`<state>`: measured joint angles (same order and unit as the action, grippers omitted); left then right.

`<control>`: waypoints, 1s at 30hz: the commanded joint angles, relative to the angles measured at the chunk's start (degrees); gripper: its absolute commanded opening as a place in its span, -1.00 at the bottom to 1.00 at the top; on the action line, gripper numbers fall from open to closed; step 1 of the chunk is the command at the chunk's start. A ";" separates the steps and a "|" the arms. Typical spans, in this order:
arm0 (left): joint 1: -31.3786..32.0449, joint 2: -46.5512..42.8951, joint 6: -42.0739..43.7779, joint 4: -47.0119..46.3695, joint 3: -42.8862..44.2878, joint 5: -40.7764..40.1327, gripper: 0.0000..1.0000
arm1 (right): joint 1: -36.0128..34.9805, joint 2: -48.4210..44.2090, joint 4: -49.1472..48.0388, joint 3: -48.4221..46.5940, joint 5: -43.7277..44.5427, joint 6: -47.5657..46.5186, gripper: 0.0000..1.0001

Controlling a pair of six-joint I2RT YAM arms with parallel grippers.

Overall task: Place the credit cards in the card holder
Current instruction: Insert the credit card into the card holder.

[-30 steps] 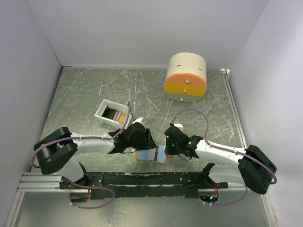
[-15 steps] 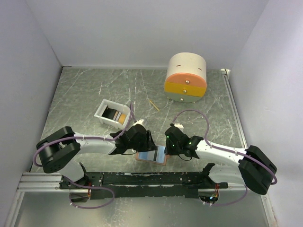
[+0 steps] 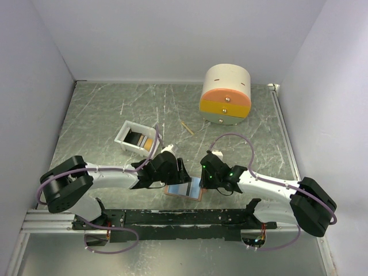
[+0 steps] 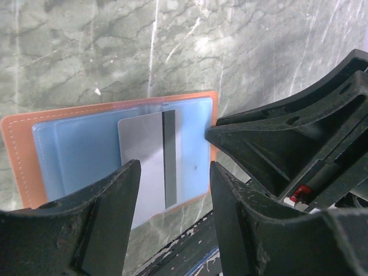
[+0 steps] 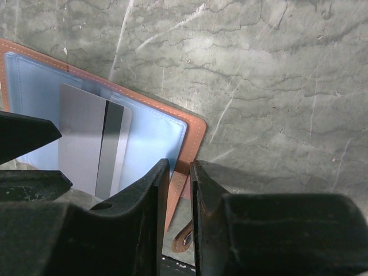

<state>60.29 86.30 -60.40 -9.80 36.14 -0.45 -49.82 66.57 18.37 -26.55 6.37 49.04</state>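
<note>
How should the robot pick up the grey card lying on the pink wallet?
Probably by the short end of the grey card that seems to reach the near edge of the card holder. It lies flat, so there's little to pinch from above; come in from that near side, one finger under the end, one on top.

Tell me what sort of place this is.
Most likely a robotics lab test cell: plain white walls box in a marbled table, two arms are bolted to a rail at its near edge, with staged props: a card holder, round drawer box, white tray.
</note>
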 commanded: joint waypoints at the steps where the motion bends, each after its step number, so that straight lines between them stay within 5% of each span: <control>1: 0.53 -1.56 0.73 4.35 0.59 -3.32 0.26 | 0.16 -0.65 -0.53 0.67 -0.22 0.53 -0.58; 19: 0.70 1.66 0.68 1.99 0.69 -1.95 0.21 | 0.10 -0.82 -0.78 0.88 -0.39 0.71 -0.58; 30: 1.78 3.97 -0.11 -0.12 2.46 -0.20 -0.04 | 0.15 -0.27 -2.63 1.50 -1.19 1.31 -0.58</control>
<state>60.86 88.68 -60.49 -7.62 36.62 -2.02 -49.82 66.54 17.56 -26.20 5.91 49.19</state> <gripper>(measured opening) 0.498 0.213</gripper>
